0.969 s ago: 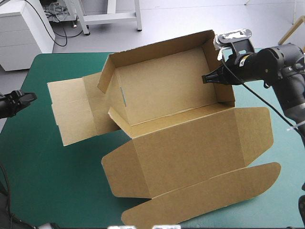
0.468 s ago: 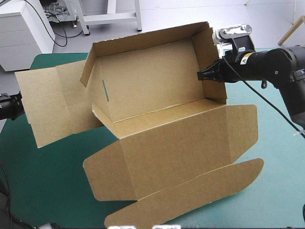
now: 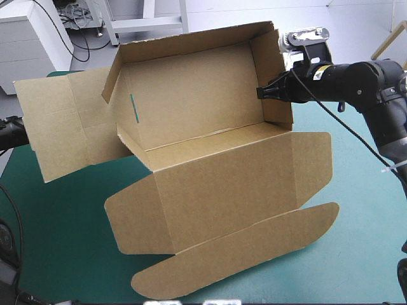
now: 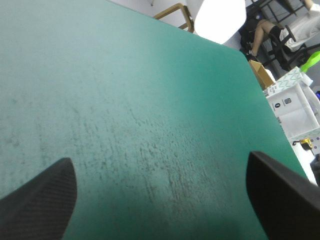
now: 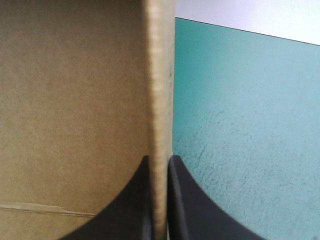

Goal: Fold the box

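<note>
The brown box is an open tray lifted and tilted above the teal-green table, its lid panel and rounded flap hanging toward the front. My right gripper is shut on the box's right end wall, which stands as a thin edge between the two black fingers in the right wrist view. At the table's left edge my left gripper is partly behind the box's unfolded left flap. Its fingers stand wide apart over bare teal-green cover, holding nothing.
The teal-green table shows bare on the right and front left. A white cabinet stands beyond the table's far left corner.
The right gripper has lifted the box higher and carried it leftward and away. The left flap now covers more of the left gripper. The left arm has also moved.
</note>
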### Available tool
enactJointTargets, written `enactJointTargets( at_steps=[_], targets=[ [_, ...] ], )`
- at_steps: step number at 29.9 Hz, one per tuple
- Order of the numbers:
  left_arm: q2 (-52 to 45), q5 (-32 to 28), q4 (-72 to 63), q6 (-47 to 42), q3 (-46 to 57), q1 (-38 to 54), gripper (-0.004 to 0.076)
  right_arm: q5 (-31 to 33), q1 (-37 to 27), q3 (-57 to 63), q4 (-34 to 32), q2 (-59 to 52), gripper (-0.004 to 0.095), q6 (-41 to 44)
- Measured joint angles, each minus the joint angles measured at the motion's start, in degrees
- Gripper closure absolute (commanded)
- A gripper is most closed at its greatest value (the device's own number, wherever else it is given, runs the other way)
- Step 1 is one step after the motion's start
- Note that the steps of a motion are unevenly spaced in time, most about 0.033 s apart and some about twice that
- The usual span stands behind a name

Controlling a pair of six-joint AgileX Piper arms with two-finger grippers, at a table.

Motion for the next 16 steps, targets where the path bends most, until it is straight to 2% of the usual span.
enactJointTargets(
  at_steps=[8,16],
  targets=[
    [-5.6,0.0,1.8,1.8,0.0,-4.4,0.0078,-4.1,0.0,0.1,-0.2,3.2,0.0927,-1.1],
    [-12.6,0.4,1.9,2.6,0.0,-5.1,0.0078,-4.8,0.0,0.1,-0.4,4.5,0.0927,-1.1]
  ],
)
